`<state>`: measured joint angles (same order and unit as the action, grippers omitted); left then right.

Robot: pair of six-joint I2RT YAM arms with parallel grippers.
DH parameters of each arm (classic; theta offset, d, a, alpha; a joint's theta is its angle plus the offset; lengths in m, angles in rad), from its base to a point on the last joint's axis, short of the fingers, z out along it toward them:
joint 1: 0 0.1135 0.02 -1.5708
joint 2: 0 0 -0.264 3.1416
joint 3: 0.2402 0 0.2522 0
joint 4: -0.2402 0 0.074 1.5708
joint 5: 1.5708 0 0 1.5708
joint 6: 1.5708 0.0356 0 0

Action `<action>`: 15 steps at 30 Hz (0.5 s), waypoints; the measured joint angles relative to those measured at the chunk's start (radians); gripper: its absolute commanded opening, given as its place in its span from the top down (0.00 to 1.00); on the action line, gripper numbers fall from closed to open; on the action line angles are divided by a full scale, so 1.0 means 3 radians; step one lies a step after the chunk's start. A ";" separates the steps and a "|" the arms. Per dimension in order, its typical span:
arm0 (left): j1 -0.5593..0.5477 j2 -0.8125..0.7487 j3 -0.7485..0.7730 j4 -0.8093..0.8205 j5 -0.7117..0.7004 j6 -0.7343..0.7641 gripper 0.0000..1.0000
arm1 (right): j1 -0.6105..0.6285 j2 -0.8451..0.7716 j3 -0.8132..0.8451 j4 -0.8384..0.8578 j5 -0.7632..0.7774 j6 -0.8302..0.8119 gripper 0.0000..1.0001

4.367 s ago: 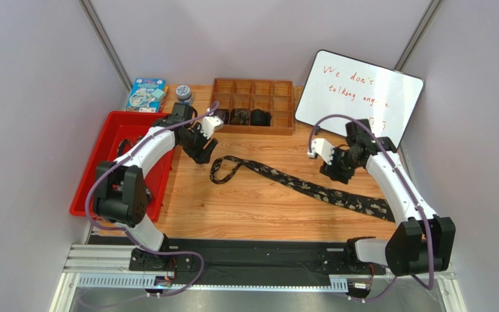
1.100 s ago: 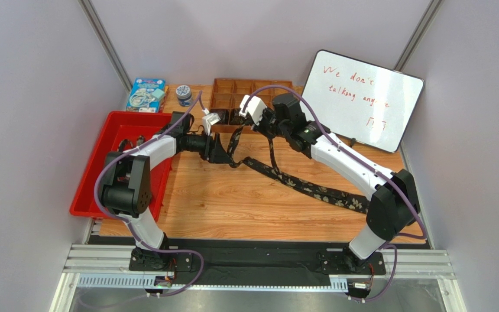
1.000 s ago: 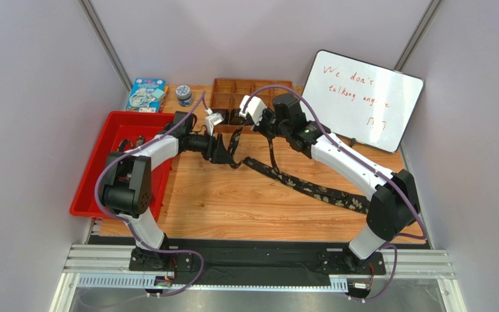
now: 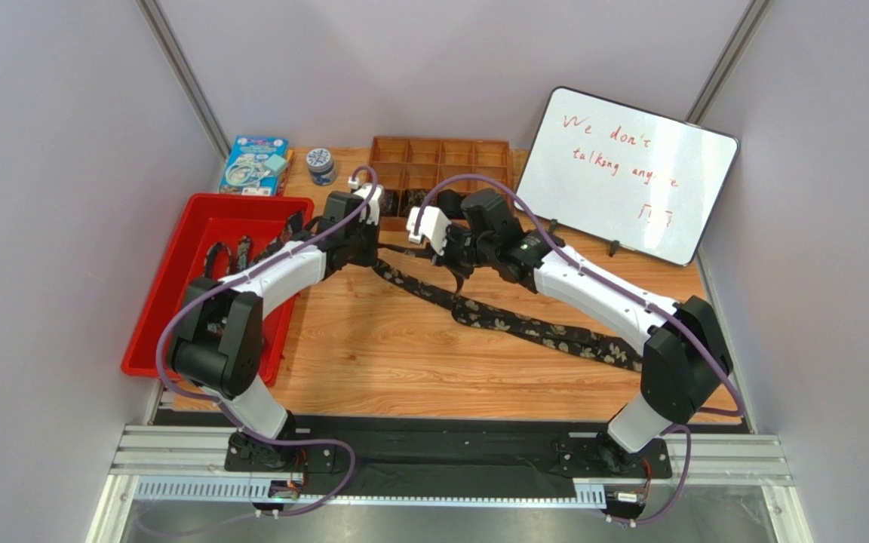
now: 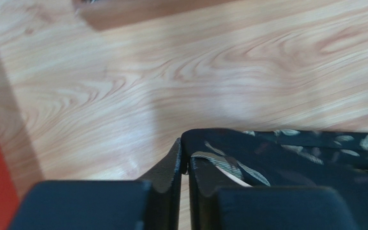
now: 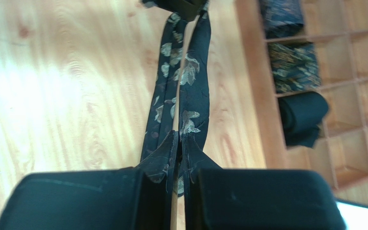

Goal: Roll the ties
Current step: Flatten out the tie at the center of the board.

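A dark floral tie (image 4: pixel 541 332) lies diagonally across the wooden table, its wide end at the right. Its narrow end is doubled back into two layers (image 6: pixel 190 91). My left gripper (image 4: pixel 373 251) sits low at the fold, jaws shut (image 5: pixel 185 146), with the folded edge of the tie (image 5: pixel 291 153) pinched at the fingertips. My right gripper (image 4: pixel 456 272) is a little further along the tie. In the right wrist view it is shut (image 6: pixel 178 136) on one strand of the doubled strip, which runs ahead to the left gripper's fingers (image 6: pixel 176 5).
A wooden compartment box (image 4: pixel 439 153) stands behind the grippers, with rolled ties in some cells (image 6: pixel 298 112). A red tray (image 4: pixel 173 283) holding dark fabric is at the left. A whiteboard (image 4: pixel 626 170) leans at the back right. A blue box (image 4: pixel 254 164) and a small jar (image 4: pixel 319 165) sit at the back left.
The right gripper has come across the table toward the left one. The raised loop of tie is still held up and doubled. The left jaws have closed on the fold.
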<state>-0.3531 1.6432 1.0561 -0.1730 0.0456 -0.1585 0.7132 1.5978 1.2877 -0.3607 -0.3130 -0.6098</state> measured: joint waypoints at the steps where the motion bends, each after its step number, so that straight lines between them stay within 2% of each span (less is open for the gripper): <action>1: 0.0010 -0.0008 -0.0039 -0.0008 -0.0043 -0.0014 0.63 | 0.0037 0.0004 -0.0024 -0.0001 -0.0011 -0.0008 0.93; 2: 0.0019 -0.0011 -0.0075 -0.0010 -0.0074 -0.0028 0.52 | 0.0080 0.0010 -0.0042 0.0001 -0.0013 -0.0025 0.93; 3: 0.0027 -0.0020 -0.0106 -0.0023 -0.0094 -0.0042 0.47 | 0.0121 0.0027 -0.0048 -0.0001 -0.0014 -0.0043 0.93; 7: 0.0122 -0.0159 -0.0184 -0.0197 -0.0072 -0.0130 0.42 | 0.0210 0.0168 -0.0033 0.0029 -0.0013 -0.0079 0.90; 10: 0.0294 -0.0451 -0.0229 -0.0432 0.0013 -0.0169 0.40 | 0.0215 0.0338 -0.0024 0.0088 -0.0014 -0.0102 0.85; 12: 0.0422 -0.0757 -0.0286 -0.0600 0.0064 -0.0158 0.38 | 0.0226 0.0431 -0.0014 0.0094 -0.0017 -0.0114 0.78; 13: 0.0490 -0.0927 -0.0313 -0.0683 0.0080 -0.0146 0.38 | 0.0231 0.0463 0.0000 0.0093 -0.0019 -0.0117 0.71; 14: 0.0542 -0.1071 -0.0327 -0.0746 0.0093 -0.0135 0.38 | 0.0248 0.0493 0.0019 0.0094 -0.0029 -0.0122 0.58; 15: 0.0601 -0.1211 -0.0337 -0.0796 0.0109 -0.0111 0.38 | 0.0270 0.0506 0.0036 0.0094 -0.0037 -0.0130 0.50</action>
<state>-0.1726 1.2800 0.9550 -0.4118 0.0784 -0.1917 0.7940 1.7496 1.2984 -0.3325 -0.3241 -0.6487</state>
